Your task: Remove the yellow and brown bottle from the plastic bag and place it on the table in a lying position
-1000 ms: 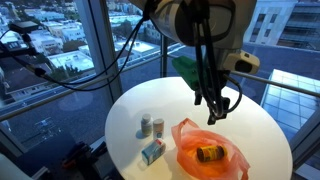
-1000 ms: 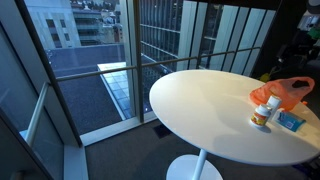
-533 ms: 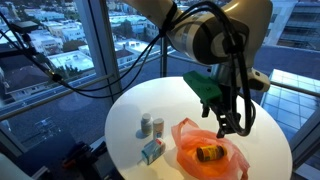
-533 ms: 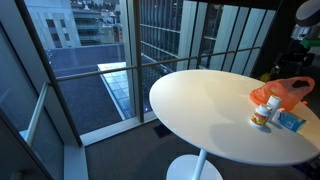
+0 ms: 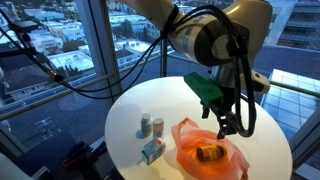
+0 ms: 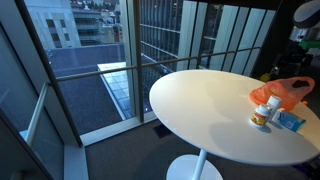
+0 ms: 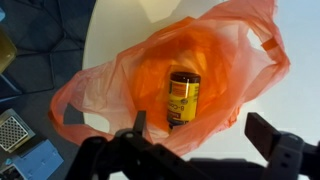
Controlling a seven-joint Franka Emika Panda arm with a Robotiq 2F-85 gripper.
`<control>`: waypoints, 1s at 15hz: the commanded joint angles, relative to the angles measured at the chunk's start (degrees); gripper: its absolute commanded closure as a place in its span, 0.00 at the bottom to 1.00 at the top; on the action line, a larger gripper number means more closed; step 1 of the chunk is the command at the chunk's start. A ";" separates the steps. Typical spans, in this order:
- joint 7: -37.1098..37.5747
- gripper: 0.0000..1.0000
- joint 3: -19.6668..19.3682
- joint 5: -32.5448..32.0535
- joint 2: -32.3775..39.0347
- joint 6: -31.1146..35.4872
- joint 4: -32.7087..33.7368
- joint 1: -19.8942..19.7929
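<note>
Orange-tinted peek into the plastic bag (image 7: 110, 75) near the bench (image 5: 150, 100) edge. Can make out the yellow and brown bottle (image 7: 182, 98) lying flat inside, label partly readable. Got the jaws spread wide above, gripping nothing. Seeing nearly all of that bag (image 6: 283, 92) in an exterior view.

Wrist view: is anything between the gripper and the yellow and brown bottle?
Nothing visible. The plastic bag is spread open, the yellow and brown bottle lies uncovered inside, and the gripper hangs open above it.
</note>
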 commanded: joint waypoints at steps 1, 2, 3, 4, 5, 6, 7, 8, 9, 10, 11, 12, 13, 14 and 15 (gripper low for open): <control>-0.90 0.00 0.05 0.19 0.00 1.20 -0.46 -0.58; -1.08 0.00 -0.05 0.33 0.02 1.48 -0.71 -0.79; -1.19 0.00 -0.19 0.22 0.00 2.17 -1.15 -0.91; -1.01 0.00 -0.35 0.15 0.10 3.07 -1.57 -1.00; -0.95 0.00 -0.53 -0.03 0.20 4.10 -2.10 -1.15; -1.01 0.00 -0.66 0.01 0.36 5.03 -2.53 -1.37; -1.09 0.00 -0.81 -0.06 0.70 5.90 -2.94 -1.55; -1.31 0.00 -0.86 -0.01 1.09 6.80 -3.30 -1.73; -1.52 0.00 -0.83 -0.09 1.85 7.61 -3.53 -1.85; -1.94 0.00 -0.73 -0.15 2.52 8.31 -3.82 -1.95; -2.20 0.00 -0.67 -0.25 3.06 9.02 -4.15 -1.98; -2.47 0.00 -0.61 -0.33 3.61 9.81 -4.50 -1.97; -2.76 0.00 -0.56 -0.41 4.33 10.64 -4.78 -1.98; -3.07 0.00 -0.49 -0.39 5.11 11.22 -4.81 -2.03; -3.49 0.00 -0.38 -0.35 5.93 11.96 -4.83 -2.09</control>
